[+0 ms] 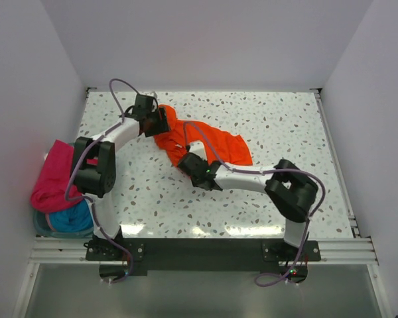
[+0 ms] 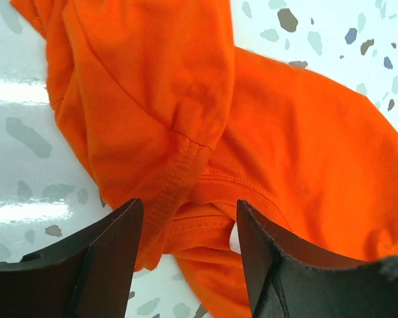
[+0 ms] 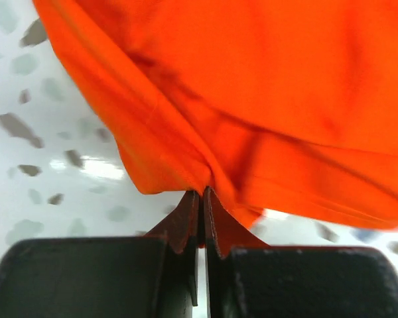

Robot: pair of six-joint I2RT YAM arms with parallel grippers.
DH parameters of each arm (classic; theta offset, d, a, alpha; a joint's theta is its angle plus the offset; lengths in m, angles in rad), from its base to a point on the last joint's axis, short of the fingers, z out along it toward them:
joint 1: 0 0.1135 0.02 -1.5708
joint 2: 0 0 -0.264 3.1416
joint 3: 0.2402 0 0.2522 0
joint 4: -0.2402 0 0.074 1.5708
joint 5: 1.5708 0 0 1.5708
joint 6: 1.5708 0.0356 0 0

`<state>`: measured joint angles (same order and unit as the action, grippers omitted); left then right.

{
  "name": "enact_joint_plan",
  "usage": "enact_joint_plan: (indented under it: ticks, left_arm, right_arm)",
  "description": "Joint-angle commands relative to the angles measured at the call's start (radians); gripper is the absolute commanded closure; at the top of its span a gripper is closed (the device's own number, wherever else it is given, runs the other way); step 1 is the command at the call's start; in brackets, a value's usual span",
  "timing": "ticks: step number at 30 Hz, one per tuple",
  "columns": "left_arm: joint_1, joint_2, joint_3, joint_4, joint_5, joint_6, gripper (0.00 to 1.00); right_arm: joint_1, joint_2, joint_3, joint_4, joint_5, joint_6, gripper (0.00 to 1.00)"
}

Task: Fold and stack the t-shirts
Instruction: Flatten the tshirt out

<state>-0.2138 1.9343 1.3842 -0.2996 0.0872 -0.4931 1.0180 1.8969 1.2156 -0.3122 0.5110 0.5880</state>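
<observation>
An orange t-shirt (image 1: 209,142) lies crumpled on the speckled table (image 1: 285,126), left of the middle. My left gripper (image 1: 160,123) hovers over its far left end. In the left wrist view this gripper (image 2: 189,232) is open, and its dark fingers (image 2: 113,258) stand either side of a stitched fold of the orange t-shirt (image 2: 186,119) without pinching it. My right gripper (image 1: 186,161) is at the shirt's near edge. Seen from the right wrist, it (image 3: 202,193) is shut on a bunched edge of the orange t-shirt (image 3: 265,99).
A magenta-pink t-shirt (image 1: 53,173) lies heaped over teal-blue cloth (image 1: 71,218) in a pale blue tub (image 1: 42,229) at the table's left edge. White walls close in the back and both sides. A metal rail (image 1: 199,250) runs along the near edge.
</observation>
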Motion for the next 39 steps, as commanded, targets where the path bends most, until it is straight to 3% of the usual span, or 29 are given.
enact_joint_plan:
  ticks: [1,16,24,35,37,39]
  left_arm:
    - [-0.033,-0.021,0.045,0.031,-0.006,0.056,0.37]
    - [-0.193,0.170,0.311,-0.167,-0.274,0.162,0.46]
    - [-0.216,0.180,0.303,-0.222,-0.323,0.159,0.50]
    - [-0.248,0.083,0.130,-0.161,-0.300,0.157,0.47]
    - [-0.251,0.084,0.124,-0.162,-0.302,0.151,0.51]
    - [-0.252,0.072,0.115,-0.151,-0.293,0.146,0.64]
  right_arm:
    - [-0.076,-0.232,-0.077,-0.028,0.078,0.006,1.00]
    - [-0.193,-0.558,-0.320,-0.111,0.058,0.019,1.00]
    - [-0.200,-0.578,-0.357,-0.113,0.052,0.032,1.00]
    - [-0.207,-0.558,-0.383,-0.067,0.018,0.042,1.00]
    - [-0.210,-0.561,-0.386,-0.065,0.020,0.041,1.00]
    - [-0.213,-0.567,-0.384,-0.065,0.023,0.042,1.00]
